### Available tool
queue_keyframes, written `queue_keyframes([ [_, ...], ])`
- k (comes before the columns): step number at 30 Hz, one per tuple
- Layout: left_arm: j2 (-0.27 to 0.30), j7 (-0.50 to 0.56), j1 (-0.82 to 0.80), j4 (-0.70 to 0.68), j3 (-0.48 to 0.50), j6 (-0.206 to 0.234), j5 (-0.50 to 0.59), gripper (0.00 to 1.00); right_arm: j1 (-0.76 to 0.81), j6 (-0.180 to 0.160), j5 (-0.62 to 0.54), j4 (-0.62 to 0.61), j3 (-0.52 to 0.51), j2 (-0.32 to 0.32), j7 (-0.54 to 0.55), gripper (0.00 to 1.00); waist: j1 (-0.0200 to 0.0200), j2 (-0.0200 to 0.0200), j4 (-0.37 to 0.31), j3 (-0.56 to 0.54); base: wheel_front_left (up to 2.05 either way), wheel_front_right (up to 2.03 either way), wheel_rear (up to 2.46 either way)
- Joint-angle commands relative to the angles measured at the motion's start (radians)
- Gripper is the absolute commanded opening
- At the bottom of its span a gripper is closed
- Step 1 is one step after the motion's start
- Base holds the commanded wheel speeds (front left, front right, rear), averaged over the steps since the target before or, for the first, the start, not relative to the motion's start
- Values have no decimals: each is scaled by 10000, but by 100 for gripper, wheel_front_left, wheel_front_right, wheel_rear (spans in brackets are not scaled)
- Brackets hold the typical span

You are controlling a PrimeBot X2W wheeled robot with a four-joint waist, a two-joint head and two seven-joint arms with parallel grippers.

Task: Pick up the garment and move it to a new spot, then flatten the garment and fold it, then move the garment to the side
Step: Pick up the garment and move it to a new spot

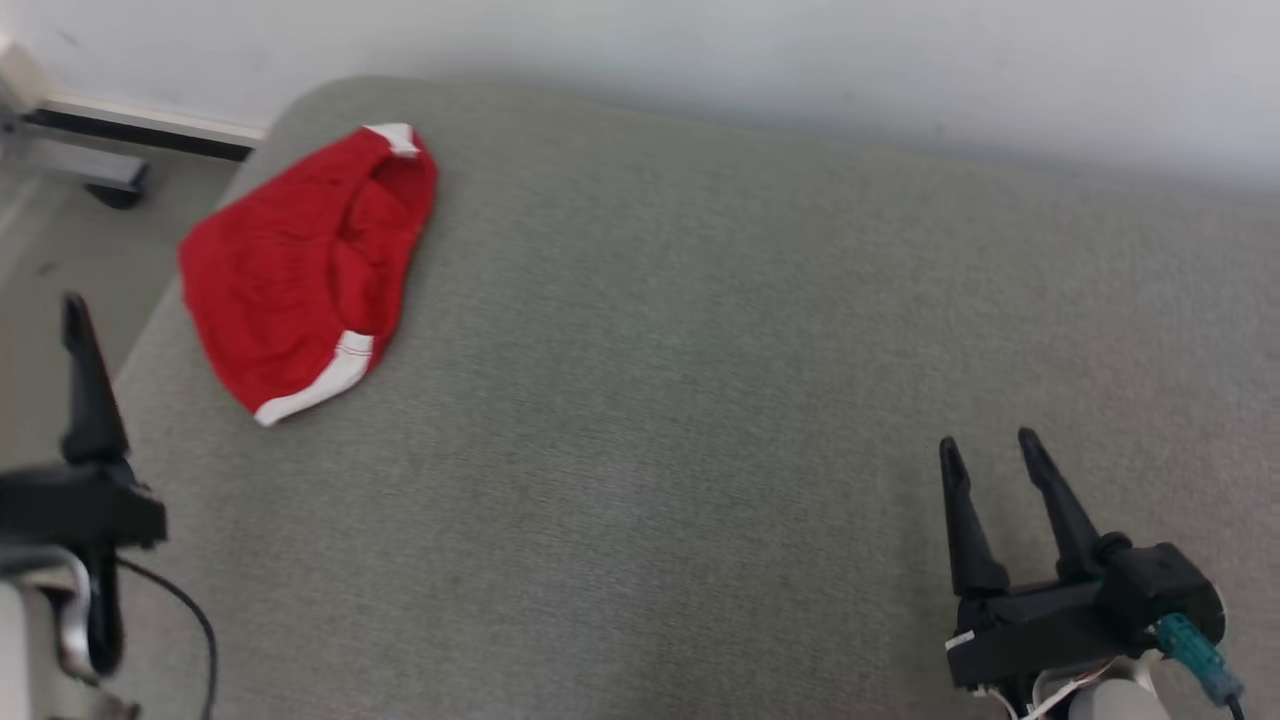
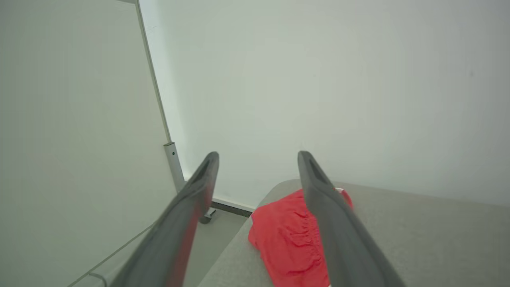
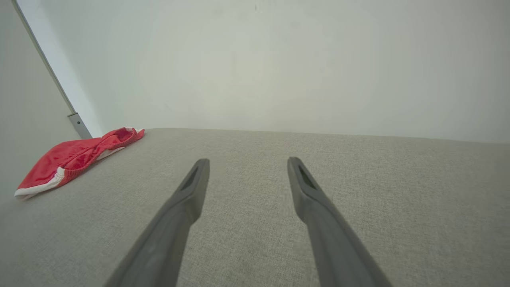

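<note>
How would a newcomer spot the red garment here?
A broad grey-green fabric surface runs along a pale wall. At its far left corner lies a crumpled red soft-fabric garment. Bright red with white edge bands, it stands out from the plain cloth.

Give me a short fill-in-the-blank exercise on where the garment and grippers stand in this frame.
The garment is mainly ____ with white trim.
It lies crumpled on the grey surface, nearer the robot's ____ side.
The left gripper and the right gripper both stand ____, holding nothing.
Missing words: red; left; open.
</note>
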Motion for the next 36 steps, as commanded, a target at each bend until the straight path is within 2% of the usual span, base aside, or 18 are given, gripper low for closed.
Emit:
queue_keyframes([
  [1,288,-27,-577,250,47,-45,-163,100,-172,-26,-133,-117,-82,5,-10,100,-2,-3,-1397,1392,0,0,0],
  [11,1561,469,-2846,1480,17,-54,-732,100,-556,-26,-252,-790,-487,221,-8,100,-2,-3,-2625,2707,0,0,0],
  [19,2422,1372,-3878,3055,-394,-51,-1202,100,-711,-26,-394,-1229,-587,202,-10,100,-2,-3,-3133,3230,0,0,0],
  [25,2823,2395,-4230,4424,-585,-52,-1929,100,-701,-26,-461,-1451,-646,127,-8,100,-2,-3,-3354,3251,0,0,0],
  [31,3126,3249,-4282,5204,-1135,-53,-2597,100,-603,-26,-489,-1579,-739,51,-8,100,-2,-3,-3460,3293,0,0,0],
  [36,3069,4162,-4373,5924,-1587,-54,-3042,100,-573,-26,-541,-1590,-764,30,1,100,-2,-3,-3468,3258,0,0,0],
])
